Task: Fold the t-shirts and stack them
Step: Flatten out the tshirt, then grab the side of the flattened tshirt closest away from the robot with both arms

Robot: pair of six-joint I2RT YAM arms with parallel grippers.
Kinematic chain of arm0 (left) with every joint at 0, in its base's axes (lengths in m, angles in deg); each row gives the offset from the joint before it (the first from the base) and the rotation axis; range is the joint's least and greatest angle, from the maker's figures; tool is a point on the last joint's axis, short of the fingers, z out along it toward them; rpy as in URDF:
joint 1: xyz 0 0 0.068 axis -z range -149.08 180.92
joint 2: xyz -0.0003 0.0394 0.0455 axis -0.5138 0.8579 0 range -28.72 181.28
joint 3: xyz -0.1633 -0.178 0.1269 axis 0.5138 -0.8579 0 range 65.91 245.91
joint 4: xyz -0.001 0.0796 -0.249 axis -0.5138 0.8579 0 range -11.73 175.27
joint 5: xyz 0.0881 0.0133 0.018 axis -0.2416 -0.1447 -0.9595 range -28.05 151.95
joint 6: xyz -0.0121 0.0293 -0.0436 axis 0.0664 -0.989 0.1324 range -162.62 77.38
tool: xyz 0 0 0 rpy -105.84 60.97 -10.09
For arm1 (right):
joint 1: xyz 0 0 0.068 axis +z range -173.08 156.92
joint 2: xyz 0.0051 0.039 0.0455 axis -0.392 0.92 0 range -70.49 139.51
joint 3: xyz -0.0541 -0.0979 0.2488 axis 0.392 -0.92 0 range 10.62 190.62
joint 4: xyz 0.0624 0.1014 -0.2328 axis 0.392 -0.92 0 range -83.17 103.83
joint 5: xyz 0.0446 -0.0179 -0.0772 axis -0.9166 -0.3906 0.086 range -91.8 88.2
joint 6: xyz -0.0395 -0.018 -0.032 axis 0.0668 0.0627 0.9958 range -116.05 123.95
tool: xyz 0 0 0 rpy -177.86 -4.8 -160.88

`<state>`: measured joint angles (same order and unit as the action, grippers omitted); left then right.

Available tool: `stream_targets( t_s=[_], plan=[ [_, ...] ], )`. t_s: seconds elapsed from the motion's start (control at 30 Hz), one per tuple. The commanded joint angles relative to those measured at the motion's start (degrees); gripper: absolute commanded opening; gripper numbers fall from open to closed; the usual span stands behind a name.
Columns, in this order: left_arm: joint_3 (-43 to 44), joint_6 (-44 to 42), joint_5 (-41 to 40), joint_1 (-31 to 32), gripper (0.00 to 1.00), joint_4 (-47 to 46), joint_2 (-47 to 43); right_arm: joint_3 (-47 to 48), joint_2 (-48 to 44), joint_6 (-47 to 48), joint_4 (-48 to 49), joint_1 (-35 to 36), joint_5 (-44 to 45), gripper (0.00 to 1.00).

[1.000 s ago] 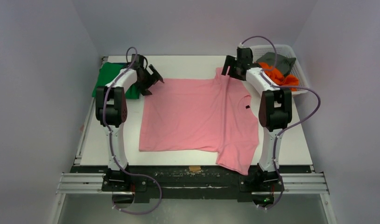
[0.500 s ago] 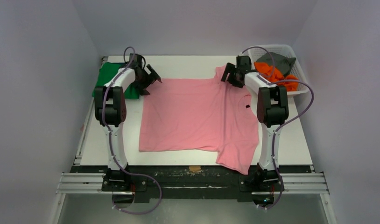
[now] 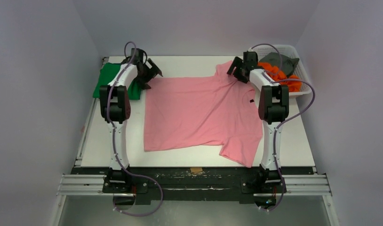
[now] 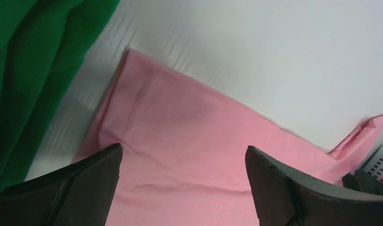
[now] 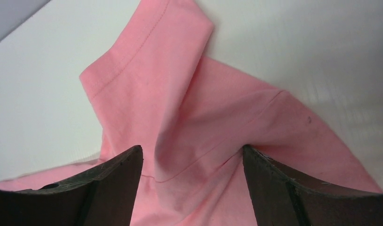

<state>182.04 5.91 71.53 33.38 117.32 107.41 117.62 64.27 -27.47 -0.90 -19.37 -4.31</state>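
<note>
The light pink t-shirt (image 3: 199,113) lies spread flat across the middle of the table. My left gripper (image 3: 152,73) is open just above its far left corner, with a finger (image 4: 81,183) on each side of the pink cloth (image 4: 194,141). My right gripper (image 3: 236,70) is open over the far right sleeve (image 5: 156,70), which is bunched and folded between its fingers (image 5: 293,188). A folded green t-shirt (image 3: 107,77) lies at the far left and also shows in the left wrist view (image 4: 29,70). Orange (image 3: 279,75) and grey (image 3: 281,60) t-shirts lie in the basket. No dark blue shirt is in view.
A white mesh basket (image 3: 295,49) stands at the far right corner; its corner also shows in the left wrist view (image 4: 380,162). The near right sleeve (image 3: 239,153) lies close to the table's front edge. Grey walls close in on three sides.
Both grippers have moved a little toward the far edge. The pink shirt has slid back and turned slightly, and its near right sleeve has drawn in from the front edge.
</note>
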Motion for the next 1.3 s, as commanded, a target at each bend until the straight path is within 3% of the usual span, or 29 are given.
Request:
stream_targets(
  t_s=[0.0,0.13,0.23,0.47,0.6,0.73,0.93,1.27],
  plan=[
    [6.2,-1.4,0.5,-0.6,1.0,2.2,2.0,5.4,2.8,2.7,-4.6,-0.4,0.9,0.76],
    [5.4,-5.1,-2.2,1.1,1.0,3.9,-6.9,3.0,-5.3,7.4,-6.5,2.7,3.0,0.77],
    [-2.9,-7.8,-6.1,3.1,1.0,4.7,-19.4,-4.7,-14.8,9.0,-6.6,5.3,7.2,0.78],
    [-40.9,-6.4,-18.5,10.3,1.0,2.6,-53.5,-31.4,-40.6,5.4,-8.4,11.1,15.8,0.79],
    [-61.0,-0.2,-22.7,14.9,1.0,5.3,-70.5,-49.1,-55.7,-1.1,-9.2,12.0,18.5,0.79],
    [-78.9,7.0,-22.9,19.9,0.96,5.8,-83.6,-59.5,-69.2,-5.7,-9.9,12.0,20.1,0.79],
    [-89.6,14.0,-21.5,22.0,0.79,4.8,-88.0,-65.2,-78.3,-7.3,-12.2,12.0,20.6,0.79],
    [-90.8,16.7,-21.8,22.2,0.56,-3.4,-79.1,-65.3,-76.5,-7.3,-12.9,12.0,19.9,0.77]
  ],
)
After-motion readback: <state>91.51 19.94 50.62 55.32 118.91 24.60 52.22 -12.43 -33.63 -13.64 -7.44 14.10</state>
